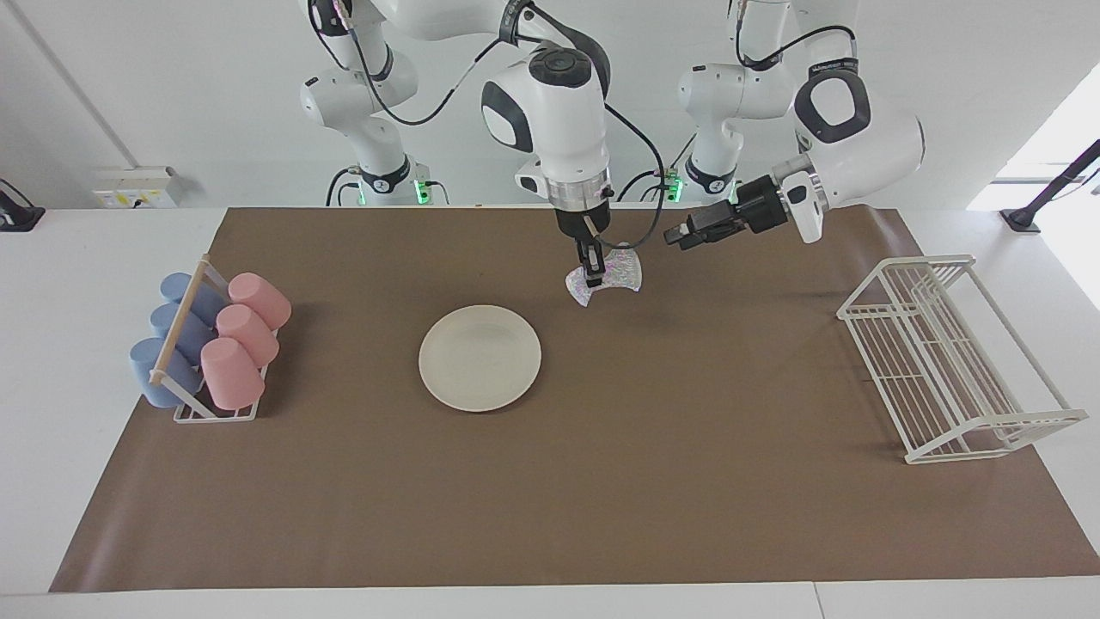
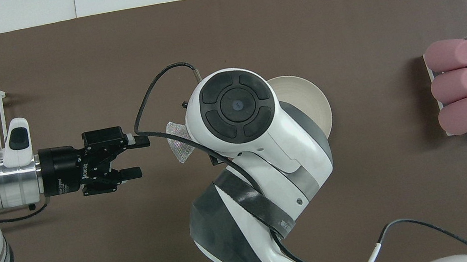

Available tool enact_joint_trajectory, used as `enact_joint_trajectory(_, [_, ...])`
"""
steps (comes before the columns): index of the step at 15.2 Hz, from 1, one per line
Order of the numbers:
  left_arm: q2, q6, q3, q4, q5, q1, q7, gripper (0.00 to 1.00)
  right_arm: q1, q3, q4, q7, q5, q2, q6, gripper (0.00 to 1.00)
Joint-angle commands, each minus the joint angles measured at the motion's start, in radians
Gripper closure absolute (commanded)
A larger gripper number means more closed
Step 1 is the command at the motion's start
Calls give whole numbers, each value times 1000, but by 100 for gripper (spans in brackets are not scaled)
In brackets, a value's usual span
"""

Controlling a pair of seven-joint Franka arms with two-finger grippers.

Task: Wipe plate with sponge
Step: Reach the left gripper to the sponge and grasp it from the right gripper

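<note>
Right gripper (image 1: 592, 280) jaws clenched on silvery wrinkly mesh sponge (image 1: 615, 277); left gripper (image 1: 679, 236) jaws released, over surface. Carry onto round cream-white plate (image 1: 479, 358), press lightly.

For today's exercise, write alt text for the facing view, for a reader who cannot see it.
The right gripper is shut on the sponge, which is held above the brown mat nearer to the robots than the plate. The left gripper hangs open over the mat beside it. A cup rack and a white wire rack stand at the table's ends.
</note>
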Motion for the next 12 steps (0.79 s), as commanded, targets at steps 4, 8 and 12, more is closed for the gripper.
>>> enact_joint_trajectory(4, [67, 159, 13, 1, -95, -101, -21, 0, 4, -1, -3, 28, -23, -7, -13, 100])
enact_joint_trajectory(8, [79, 155, 11, 2, -130, -108, -29, 0, 4, -1, -3, 27, -23, -7, -13, 100])
enact_joint_trajectory(12, [75, 142, 13, 2, -170, -130, -82, 5, 2, -1, -4, 27, -23, -8, -13, 100])
